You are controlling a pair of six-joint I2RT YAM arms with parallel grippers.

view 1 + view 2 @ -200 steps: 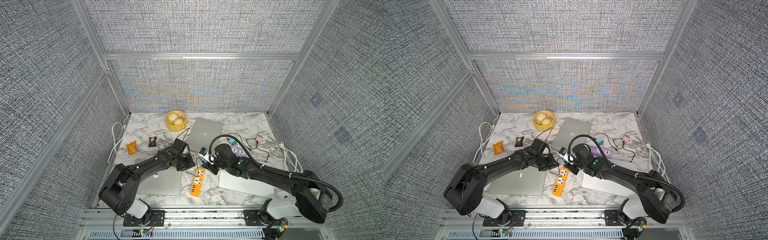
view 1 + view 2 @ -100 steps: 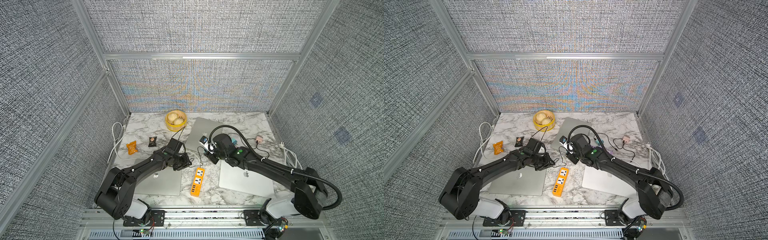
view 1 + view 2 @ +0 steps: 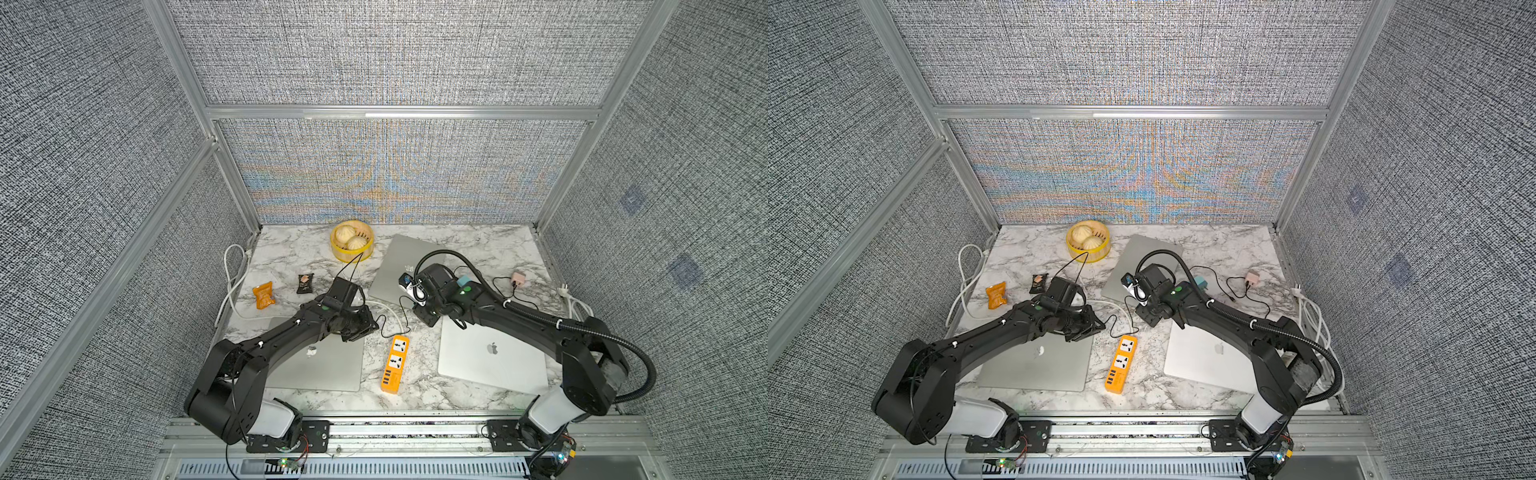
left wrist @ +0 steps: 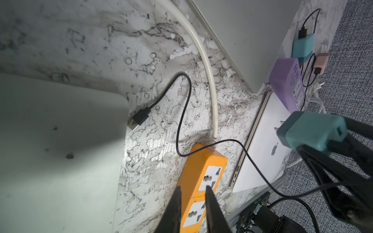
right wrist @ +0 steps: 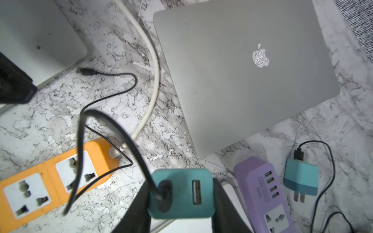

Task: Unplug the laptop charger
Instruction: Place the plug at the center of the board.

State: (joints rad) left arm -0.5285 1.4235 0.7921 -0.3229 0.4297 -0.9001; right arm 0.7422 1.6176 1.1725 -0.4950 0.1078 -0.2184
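Two prongs bare, the charger sits pinched in the right gripper above the strip; lift slowly, minding its trailing cable, while the left gripper hovers narrowly parted, empty.

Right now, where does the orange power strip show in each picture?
Top view: strip between two laptops.
Top view: strip, same spot.
Left wrist: strip just beyond the left gripper.
Right wrist: strip beside the gripped teal charger.
Shared landmark: the white cord entering the strip's end.
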